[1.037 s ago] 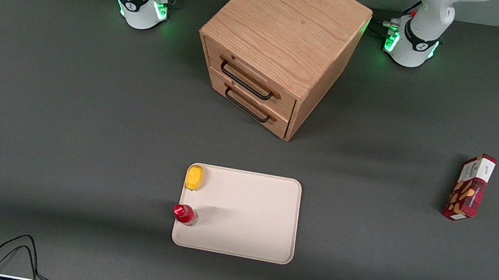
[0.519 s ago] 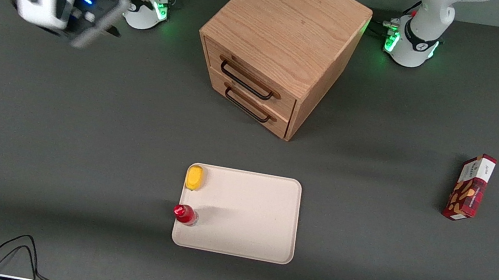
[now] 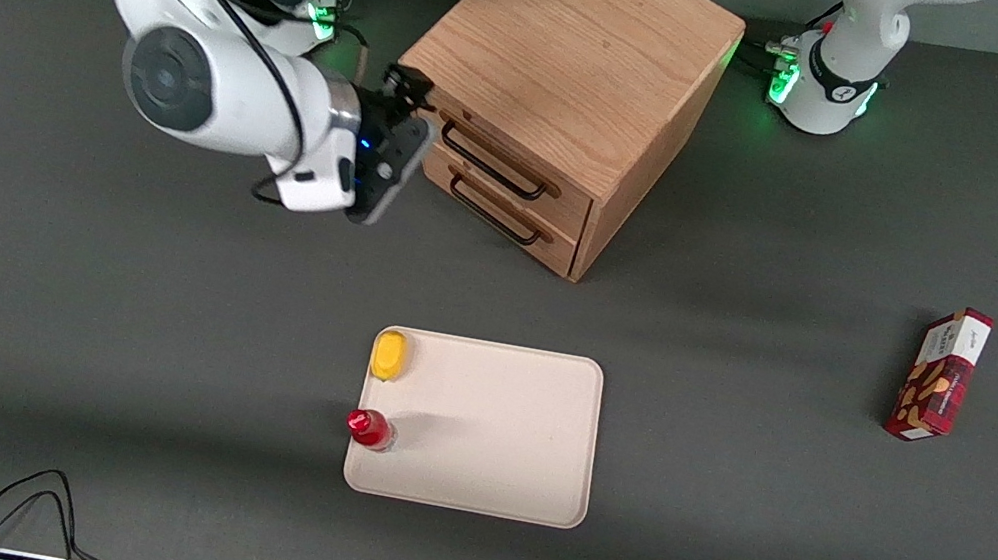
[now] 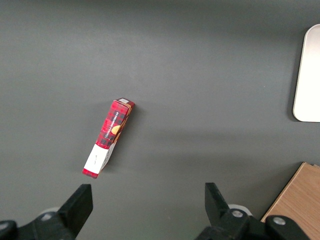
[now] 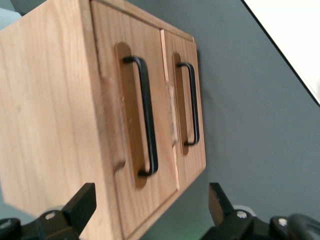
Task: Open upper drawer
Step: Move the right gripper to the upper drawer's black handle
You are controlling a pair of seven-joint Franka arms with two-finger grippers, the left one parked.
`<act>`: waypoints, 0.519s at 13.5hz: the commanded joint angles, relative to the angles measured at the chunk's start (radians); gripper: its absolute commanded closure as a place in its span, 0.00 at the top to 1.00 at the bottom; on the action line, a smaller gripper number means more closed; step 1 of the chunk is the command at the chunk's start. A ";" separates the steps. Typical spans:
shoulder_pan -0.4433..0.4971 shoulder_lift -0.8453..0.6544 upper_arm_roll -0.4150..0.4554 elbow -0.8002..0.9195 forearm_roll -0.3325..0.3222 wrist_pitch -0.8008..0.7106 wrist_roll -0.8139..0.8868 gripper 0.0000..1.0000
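Wrist view: my gripper (image 5: 150,207) is hanging spread wide before the shut upper drawer (image 5: 127,112)
Am judging I should be straddling its black handle (image 5: 146,115) squarely, midway, then pulling straight outward

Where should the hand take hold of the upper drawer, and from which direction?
Grip the upper drawer's long black wire handle near mid-span, approaching its front squarely. The bar stands off the wood, leaving finger room. The open hand already faces it, not touching.
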 commanded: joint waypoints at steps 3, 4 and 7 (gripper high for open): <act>0.008 0.034 0.036 -0.123 -0.040 0.184 -0.022 1.00; 0.008 0.042 0.044 -0.140 -0.058 0.203 -0.022 1.00; 0.006 0.055 0.067 -0.175 -0.060 0.231 -0.021 1.00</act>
